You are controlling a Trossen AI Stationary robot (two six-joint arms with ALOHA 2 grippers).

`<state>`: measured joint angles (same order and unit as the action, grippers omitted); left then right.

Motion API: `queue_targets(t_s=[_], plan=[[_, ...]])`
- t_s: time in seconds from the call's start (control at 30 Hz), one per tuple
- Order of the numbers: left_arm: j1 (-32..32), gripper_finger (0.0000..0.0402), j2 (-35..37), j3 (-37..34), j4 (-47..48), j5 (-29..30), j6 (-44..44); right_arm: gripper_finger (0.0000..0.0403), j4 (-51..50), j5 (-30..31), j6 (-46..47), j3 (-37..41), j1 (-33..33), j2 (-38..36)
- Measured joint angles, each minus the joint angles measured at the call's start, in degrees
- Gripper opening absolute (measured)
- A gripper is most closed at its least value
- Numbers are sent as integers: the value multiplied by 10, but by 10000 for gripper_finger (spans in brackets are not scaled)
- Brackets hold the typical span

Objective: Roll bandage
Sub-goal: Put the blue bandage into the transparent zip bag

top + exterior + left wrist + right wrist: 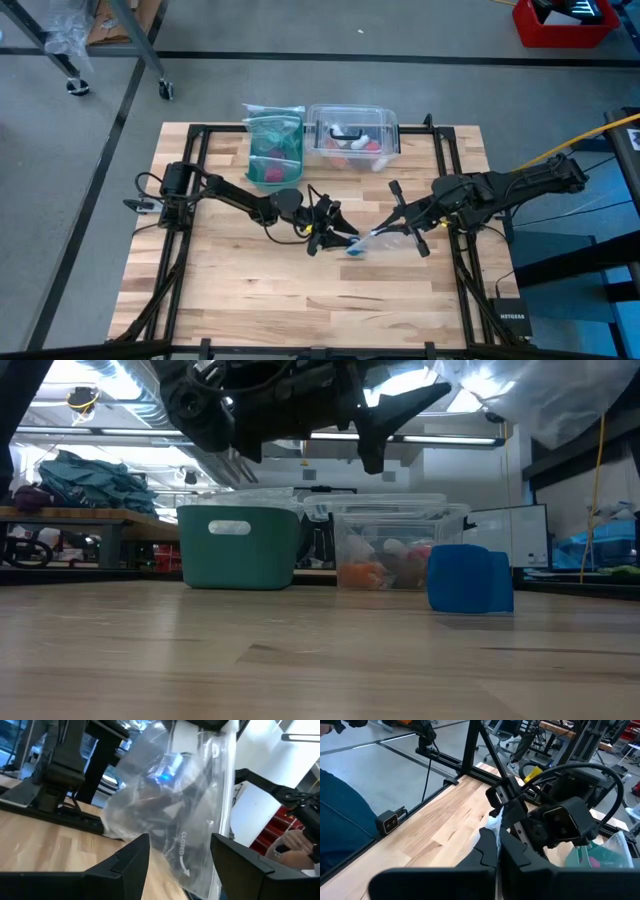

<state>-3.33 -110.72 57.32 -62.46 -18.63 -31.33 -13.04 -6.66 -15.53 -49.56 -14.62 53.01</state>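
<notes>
The bandage [470, 578] looked soft and light, best pinched across its roll. The right gripper [378, 234] clenched the plastic bag [172, 815]; the left gripper [335, 228] stood released.

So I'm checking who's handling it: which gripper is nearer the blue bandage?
Left. The right gripper, shut on the clear bag, sits farther from the bandage. The left gripper, open, faces the bag from slightly nearer the bandage.

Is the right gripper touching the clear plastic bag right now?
Touching. In the right wrist view the right gripper is shut on the edge of the clear plastic bag; the left wrist view shows it hanging.
</notes>
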Motion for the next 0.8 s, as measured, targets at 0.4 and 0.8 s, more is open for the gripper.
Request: queue_targets(t_s=[0.4, 0.8], plan=[[0, 200, 0, 1, -1, -33, -4, 1, -21, 0, 0, 0, 0, 0], [0, 200, 0, 1, 0, -41, -2, 1, -19, 0, 0, 0, 0, 0]])
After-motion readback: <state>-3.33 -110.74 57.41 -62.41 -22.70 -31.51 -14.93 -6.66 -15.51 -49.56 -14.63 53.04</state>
